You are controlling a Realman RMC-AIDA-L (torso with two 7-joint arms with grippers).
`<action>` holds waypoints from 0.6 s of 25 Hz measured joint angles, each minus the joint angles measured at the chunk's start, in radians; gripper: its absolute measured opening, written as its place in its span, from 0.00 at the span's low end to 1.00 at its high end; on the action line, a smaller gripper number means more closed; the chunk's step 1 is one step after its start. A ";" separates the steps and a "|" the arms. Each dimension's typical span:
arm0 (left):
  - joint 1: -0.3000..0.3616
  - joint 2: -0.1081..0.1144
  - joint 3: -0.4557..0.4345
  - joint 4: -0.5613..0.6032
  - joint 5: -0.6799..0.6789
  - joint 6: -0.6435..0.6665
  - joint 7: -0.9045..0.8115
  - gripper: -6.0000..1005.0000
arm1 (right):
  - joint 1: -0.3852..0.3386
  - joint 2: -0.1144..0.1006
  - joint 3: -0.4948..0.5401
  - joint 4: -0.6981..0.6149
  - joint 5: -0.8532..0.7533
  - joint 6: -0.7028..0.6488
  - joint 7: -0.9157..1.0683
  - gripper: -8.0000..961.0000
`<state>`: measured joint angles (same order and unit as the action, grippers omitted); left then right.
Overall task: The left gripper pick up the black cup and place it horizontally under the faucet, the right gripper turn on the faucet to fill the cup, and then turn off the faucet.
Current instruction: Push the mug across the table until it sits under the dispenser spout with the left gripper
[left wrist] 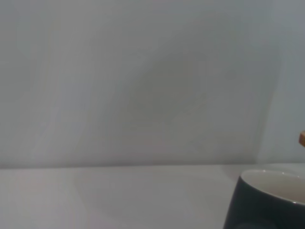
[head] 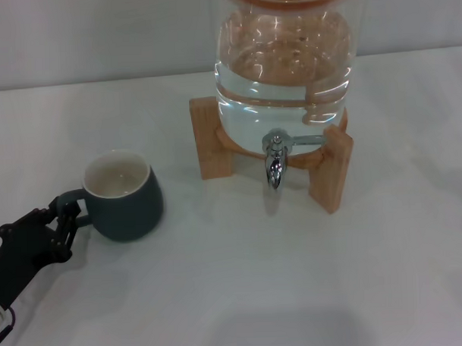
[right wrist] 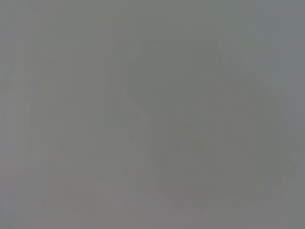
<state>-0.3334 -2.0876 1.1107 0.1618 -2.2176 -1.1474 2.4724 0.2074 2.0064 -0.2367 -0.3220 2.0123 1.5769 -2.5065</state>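
The left gripper (head: 65, 217) is observed low at the left of the head view, resting at table level, with its black fingers (head: 68, 225) brought together around the loop handle of the black cup (head: 124, 196); the handle is seen between the fingertips and appears to be clamped. The black cup is found upright on the white table (head: 235, 294), just to the right of the claw, its cream interior facing up and no contents discernible. In the left wrist view only the cup's rim and dark wall (left wrist: 267, 200) are recorded at one corner, against a plain pale wall. The faucet (head: 275, 162) is noted well apart from the cup, to its right and slightly farther back, with the spout pointing down and the thin lever handle lying sideways toward the right. It is mounted on a glass water jar (head: 284, 65), partly filled, which is carried by a wooden stand (head: 331, 169). Bare tabletop is recorded between cup and spout, and the space beneath the spout is unoccupied. The stand's front legs are placed on either side of the faucet, the right one nearer the front edge, and are the closest obstructions to that space. The right gripper is not seen in any view; the right wrist view shows only a uniform grey field.
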 joint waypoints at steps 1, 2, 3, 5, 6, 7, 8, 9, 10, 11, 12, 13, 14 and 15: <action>-0.002 0.000 0.002 0.000 0.003 -0.006 0.006 0.19 | 0.001 0.000 0.000 0.000 0.000 0.000 0.000 0.82; -0.005 0.001 0.008 0.001 0.008 -0.011 0.014 0.19 | 0.002 0.000 -0.001 0.000 0.000 0.000 0.000 0.82; -0.009 0.001 0.017 0.002 0.013 -0.016 0.022 0.19 | 0.003 0.000 -0.001 0.000 0.000 0.000 0.000 0.82; -0.017 0.001 0.044 0.004 0.021 -0.020 0.033 0.19 | 0.006 0.000 -0.003 0.000 0.000 0.000 0.000 0.82; -0.023 0.000 0.068 0.007 0.024 -0.020 0.040 0.19 | 0.008 0.000 -0.003 0.000 0.000 -0.001 0.000 0.82; -0.025 0.000 0.083 0.010 0.024 -0.020 0.044 0.19 | 0.009 0.000 -0.004 0.000 0.000 -0.001 0.000 0.82; -0.027 0.000 0.104 0.013 0.024 -0.020 0.050 0.19 | 0.009 0.000 -0.004 0.000 0.000 -0.001 0.000 0.82; -0.029 -0.001 0.118 0.017 0.024 -0.021 0.054 0.19 | 0.009 0.000 -0.004 0.000 0.000 -0.001 0.000 0.82; -0.030 -0.001 0.129 0.021 0.024 -0.021 0.057 0.19 | 0.009 0.000 -0.004 0.000 -0.001 -0.001 0.000 0.82; -0.031 -0.002 0.136 0.023 0.024 -0.021 0.059 0.19 | 0.009 0.000 -0.004 0.000 -0.001 -0.001 0.000 0.82; -0.032 -0.003 0.147 0.026 0.024 -0.021 0.060 0.19 | 0.009 0.000 -0.005 0.000 -0.002 -0.001 0.000 0.82; -0.034 -0.003 0.155 0.027 0.023 -0.021 0.060 0.19 | 0.009 0.000 -0.005 0.002 -0.002 -0.001 0.000 0.82; -0.037 -0.004 0.170 0.028 0.024 -0.021 0.060 0.18 | 0.009 0.000 -0.005 0.005 -0.003 -0.001 0.000 0.82; -0.041 -0.004 0.188 0.028 0.023 -0.021 0.060 0.18 | 0.009 0.000 -0.005 0.006 -0.003 -0.001 0.000 0.82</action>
<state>-0.3744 -2.0920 1.2984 0.1899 -2.1947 -1.1686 2.5329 0.2160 2.0064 -0.2421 -0.3156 2.0094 1.5763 -2.5065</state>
